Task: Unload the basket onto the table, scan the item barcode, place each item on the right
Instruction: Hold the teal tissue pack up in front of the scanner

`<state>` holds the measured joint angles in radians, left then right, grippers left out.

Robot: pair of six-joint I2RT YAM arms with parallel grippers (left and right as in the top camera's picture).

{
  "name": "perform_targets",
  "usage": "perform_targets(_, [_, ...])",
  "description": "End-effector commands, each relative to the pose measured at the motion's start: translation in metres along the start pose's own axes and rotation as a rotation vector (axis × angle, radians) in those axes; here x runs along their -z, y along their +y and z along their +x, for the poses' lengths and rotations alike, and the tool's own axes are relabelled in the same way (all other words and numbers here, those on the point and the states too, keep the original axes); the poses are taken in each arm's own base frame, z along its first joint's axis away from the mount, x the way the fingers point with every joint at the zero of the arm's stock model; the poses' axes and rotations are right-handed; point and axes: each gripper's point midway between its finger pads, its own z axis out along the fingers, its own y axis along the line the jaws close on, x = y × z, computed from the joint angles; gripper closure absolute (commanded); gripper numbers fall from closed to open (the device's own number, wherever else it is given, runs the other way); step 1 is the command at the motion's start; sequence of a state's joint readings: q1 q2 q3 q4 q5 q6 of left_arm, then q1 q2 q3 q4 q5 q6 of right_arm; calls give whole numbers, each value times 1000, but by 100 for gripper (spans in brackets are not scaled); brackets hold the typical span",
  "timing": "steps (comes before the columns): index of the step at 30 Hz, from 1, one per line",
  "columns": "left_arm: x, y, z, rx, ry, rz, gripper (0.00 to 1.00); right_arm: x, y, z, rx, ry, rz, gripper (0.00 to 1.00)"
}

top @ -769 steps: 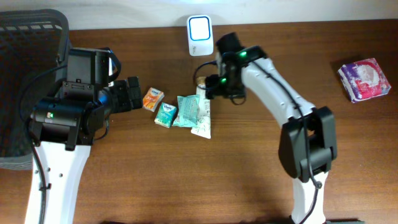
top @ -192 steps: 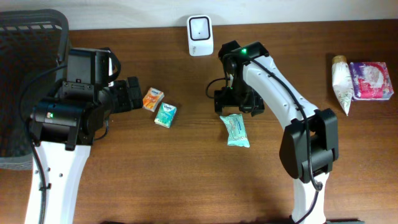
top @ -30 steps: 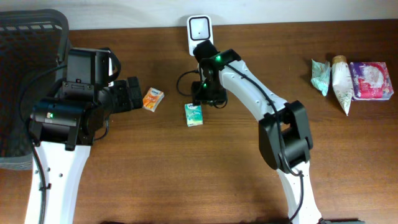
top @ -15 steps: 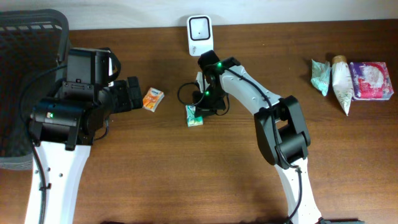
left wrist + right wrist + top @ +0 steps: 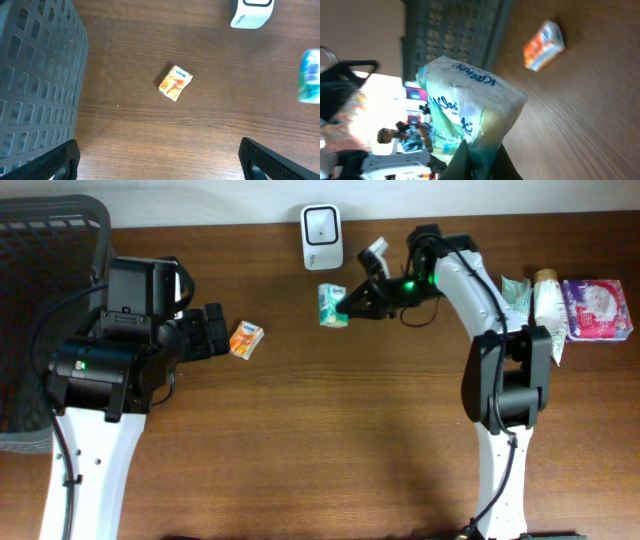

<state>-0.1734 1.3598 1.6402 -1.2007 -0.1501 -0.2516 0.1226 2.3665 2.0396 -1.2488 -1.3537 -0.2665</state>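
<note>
Overhead, the right gripper (image 5: 345,304) now has its jaws clamped on the green tissue pack (image 5: 329,305), lifted off the table (image 5: 300,440) to just beside the far scanner (image 5: 321,237), so scanning looks imminent. The left gripper (image 5: 213,330) waits, jaws apart.

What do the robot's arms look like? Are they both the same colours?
Yes, they match. The left arm and right arm have smooth white shells with chunky black joints. A small green light glows on each. A thin black cable runs along the left arm's white part. The left gripper and right gripper are black all over.
</note>
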Motion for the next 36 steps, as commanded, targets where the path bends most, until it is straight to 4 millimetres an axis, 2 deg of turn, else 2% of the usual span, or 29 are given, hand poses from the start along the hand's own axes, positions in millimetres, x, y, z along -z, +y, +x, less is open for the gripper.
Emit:
perform_targets(1, [2, 2, -3, 11, -12, -4, 1, 19, 49, -18, 125, -89, -178, 96])
perform_targets(3, [2, 2, -3, 11, -11, -4, 1, 20, 50, -19, 142, -93, -178, 96])
perform_targets(8, [2, 2, -3, 11, -12, -4, 1, 5, 55, -16, 275, -73, -186, 96])
perform_targets(12, [2, 2, -3, 11, -11, -4, 1, 6, 61, -16, 325, -74, -174, 96])
perform_targets(17, [2, 2, -3, 11, -11, -4, 1, 4, 46, -14, 369, -48, -79, 96])
perform_targets(36, [2, 2, -3, 11, -12, -4, 1, 4, 42, -14, 371, -43, -60, 96])
